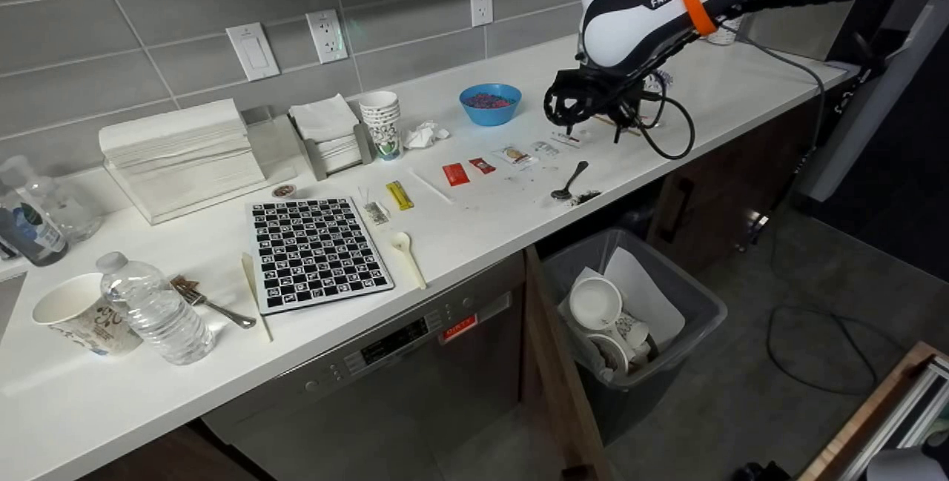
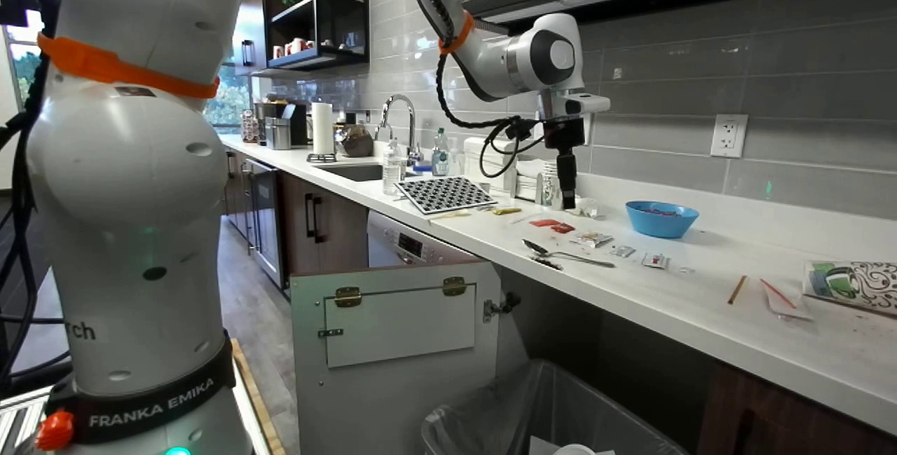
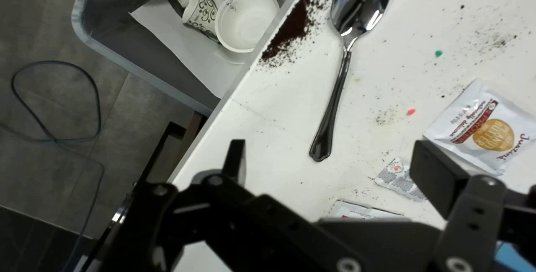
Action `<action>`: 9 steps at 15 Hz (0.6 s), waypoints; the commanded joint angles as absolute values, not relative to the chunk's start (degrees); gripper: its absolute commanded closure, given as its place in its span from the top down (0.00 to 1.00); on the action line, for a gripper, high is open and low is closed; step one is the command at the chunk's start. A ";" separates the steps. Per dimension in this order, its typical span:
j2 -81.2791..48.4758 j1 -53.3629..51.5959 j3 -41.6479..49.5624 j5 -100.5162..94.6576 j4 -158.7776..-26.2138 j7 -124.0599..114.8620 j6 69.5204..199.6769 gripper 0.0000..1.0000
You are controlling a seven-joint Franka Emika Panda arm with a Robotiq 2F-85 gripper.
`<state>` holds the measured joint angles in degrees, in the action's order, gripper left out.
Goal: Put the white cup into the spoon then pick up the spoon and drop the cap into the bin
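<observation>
A metal spoon (image 3: 360, 3) lies on the counter near its front edge, beside a spill of dark grounds (image 3: 291, 33); both exterior views show the spoon (image 1: 568, 188) too. My gripper (image 3: 328, 144) is open above the counter, nothing between its fingers. In the wrist view the spoon's handle end appears between the fingertips, with a gap between gripper and counter in an exterior view (image 2: 567, 204). Below the counter edge stands the grey bin (image 1: 645, 401). Inside it, among paper and patterned cups, a plain white cup (image 3: 247, 18) sits mouth up. The cap is out of view.
Several packets (image 1: 515, 155) lie on the counter around the spoon. A blue bowl (image 1: 491, 114) stands farther back, near stacked paper cups (image 1: 382, 125). An open cabinet door (image 2: 399, 357) stands beside the bin. A patterned cup (image 2: 851, 285) lies on its side.
</observation>
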<state>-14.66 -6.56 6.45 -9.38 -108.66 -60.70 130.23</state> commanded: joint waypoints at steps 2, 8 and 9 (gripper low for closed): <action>-11.41 -6.18 5.09 -12.53 -112.12 -58.80 130.02 1.00; -12.59 -5.78 4.58 -11.82 -110.47 -58.91 130.04 1.00; -12.50 -5.77 4.57 -11.84 -110.61 -58.86 130.04 1.00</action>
